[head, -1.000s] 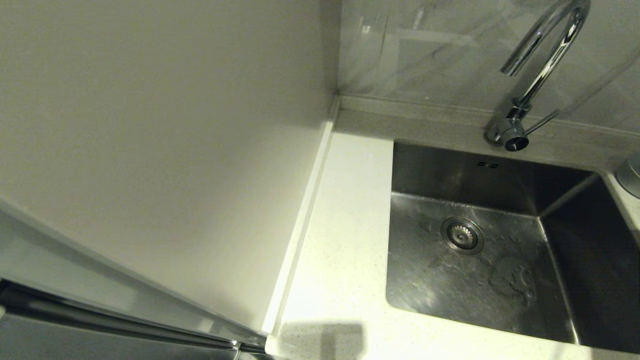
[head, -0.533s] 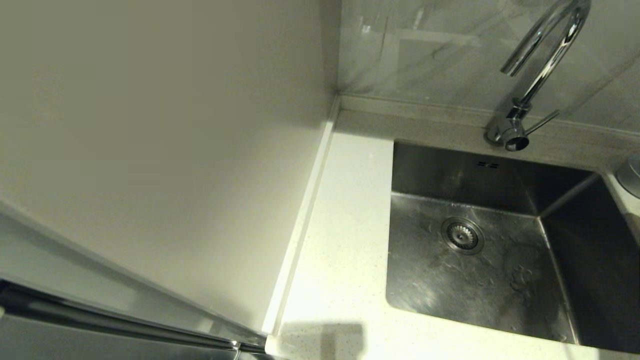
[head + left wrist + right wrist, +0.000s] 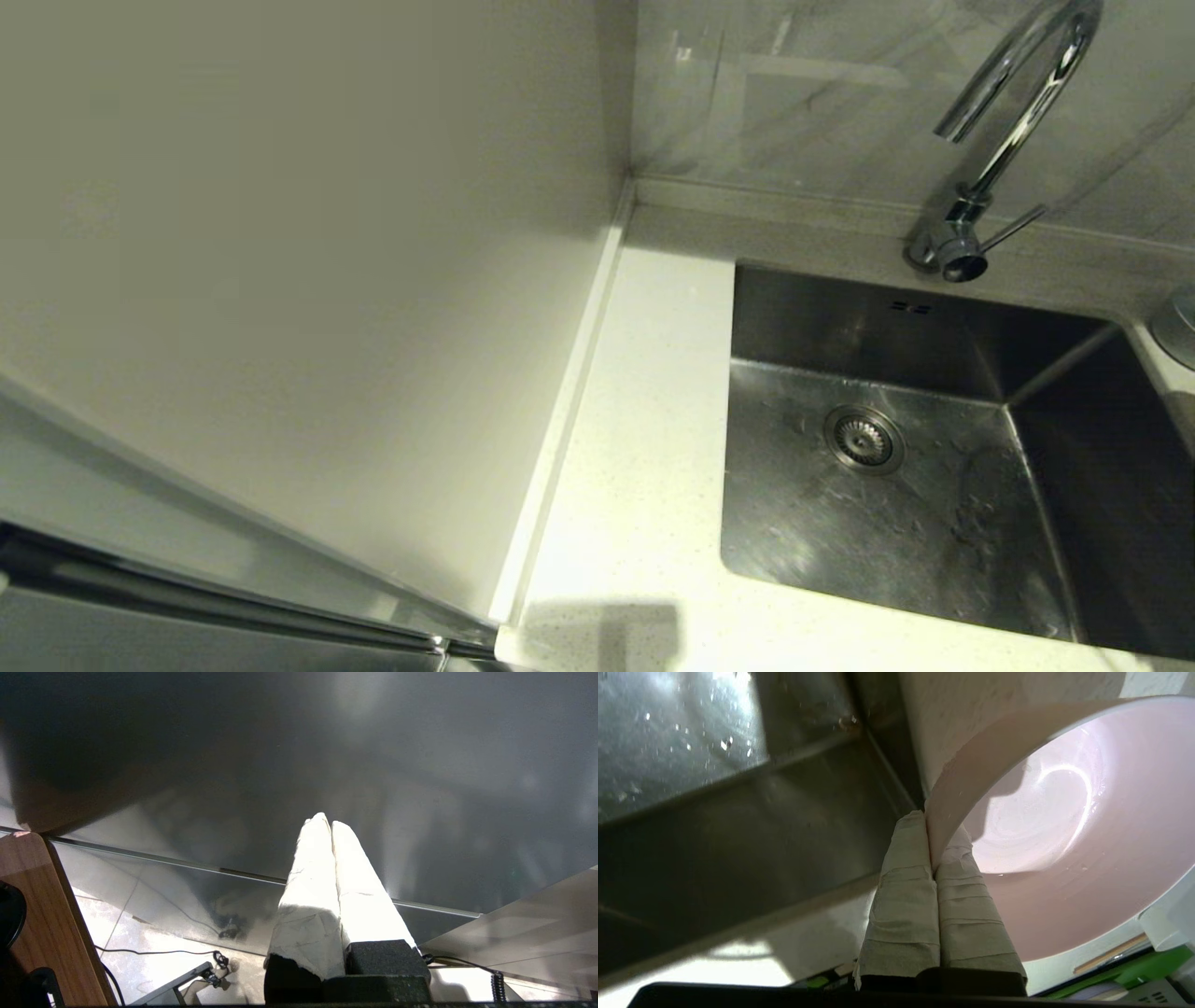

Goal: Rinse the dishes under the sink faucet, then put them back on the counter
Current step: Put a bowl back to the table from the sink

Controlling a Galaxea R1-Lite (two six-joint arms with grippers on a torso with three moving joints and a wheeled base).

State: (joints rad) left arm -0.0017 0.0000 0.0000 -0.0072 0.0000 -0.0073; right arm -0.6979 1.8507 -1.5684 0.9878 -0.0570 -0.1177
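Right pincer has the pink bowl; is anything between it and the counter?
Nothing visible. The right pincer pinches the pink bowl's rim beside the sink's wall, with bare counter just past it.

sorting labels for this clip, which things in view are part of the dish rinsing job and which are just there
Part of the job:
- pink bowl, rim pinched in the shut right gripper
- sink, wet, no dishes in it
- faucet
- counter

Just there:
- cream wall panel
- green item beyond the bowl
- left gripper, shut, parked off the counter
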